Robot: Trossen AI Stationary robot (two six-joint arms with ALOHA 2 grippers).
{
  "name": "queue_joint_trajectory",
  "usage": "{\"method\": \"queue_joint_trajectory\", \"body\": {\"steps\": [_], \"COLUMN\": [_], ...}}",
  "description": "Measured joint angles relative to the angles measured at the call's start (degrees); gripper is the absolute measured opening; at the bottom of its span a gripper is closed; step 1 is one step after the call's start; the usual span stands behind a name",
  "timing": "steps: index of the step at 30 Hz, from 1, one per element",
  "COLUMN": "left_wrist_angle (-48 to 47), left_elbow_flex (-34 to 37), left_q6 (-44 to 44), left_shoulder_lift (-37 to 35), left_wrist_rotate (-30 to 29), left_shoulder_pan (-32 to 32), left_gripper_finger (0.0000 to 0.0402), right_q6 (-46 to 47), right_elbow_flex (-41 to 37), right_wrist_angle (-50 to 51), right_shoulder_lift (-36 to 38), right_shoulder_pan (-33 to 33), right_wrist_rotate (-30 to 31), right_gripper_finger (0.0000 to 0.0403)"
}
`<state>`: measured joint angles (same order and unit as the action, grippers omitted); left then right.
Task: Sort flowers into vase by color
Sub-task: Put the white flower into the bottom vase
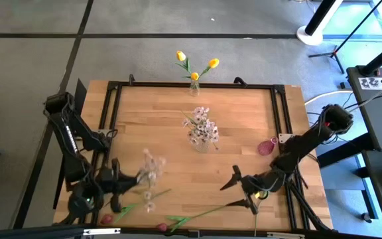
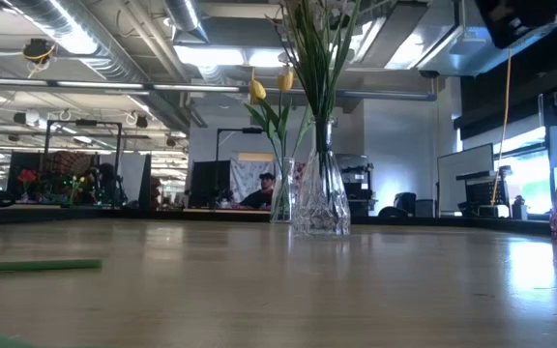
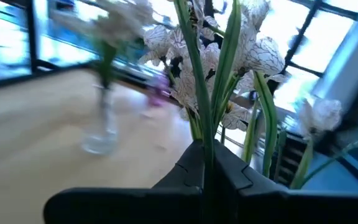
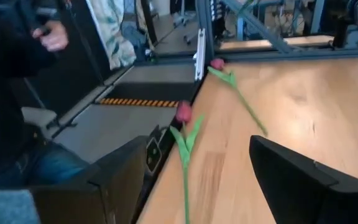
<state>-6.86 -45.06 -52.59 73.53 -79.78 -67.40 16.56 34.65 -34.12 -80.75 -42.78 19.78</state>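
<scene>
Flowers: sorted by colour into vases; three kinds show on the counter [image 1: 244, 133].
White spray [image 1: 150, 166]: held up off the counter near the front left corner, stem pinched so the blossoms clear the wood for carrying.
Left hand [image 3: 207, 167]: fingers shut tight on the thin green stems of the white spray, gripping low so the blooms stand above.
Clear vase [image 1: 201, 141]: mid-counter, already holding white-pink blossoms; judged the likely home of the held spray.
Yellow tulips [image 1: 195, 66]: upright in a vase at the middle of the back edge, grouped by colour.
Pink vase [image 1: 266, 147]: near the right edge, no flowers seen in it.
Red tulips [image 4: 183, 113]: lying flat along the front edge, not yet picked up.
Right hand [image 4: 216, 186]: fingers spread wide, holding nothing, held well above the counter, pointing nearly level.
</scene>
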Motion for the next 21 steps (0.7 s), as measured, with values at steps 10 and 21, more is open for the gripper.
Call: {"method": "queue_joint_trajectory", "body": {"steps": [10,21], "left_wrist_angle": [44.2,76.3], "left_elbow_flex": [0.0,-0.1], "left_q6": [30.6,48.1], "left_shoulder_lift": [13.3,26.6], "left_wrist_rotate": [26.3,49.5], "left_shoulder_pan": [9.3,22.7], "left_gripper_finger": [0.0000,0.0000], "right_q6": [-5.7,-9.8], "right_elbow_flex": [9.4,22.4], "right_wrist_angle": [-6.5,-6.4], "right_shoulder_lift": [-12.9,-20.5], "right_shoulder_pan": [0.0,0.5], "right_wrist_rotate": [1.7,14.6], "right_gripper_finger": [0.0285,0.0285]}}
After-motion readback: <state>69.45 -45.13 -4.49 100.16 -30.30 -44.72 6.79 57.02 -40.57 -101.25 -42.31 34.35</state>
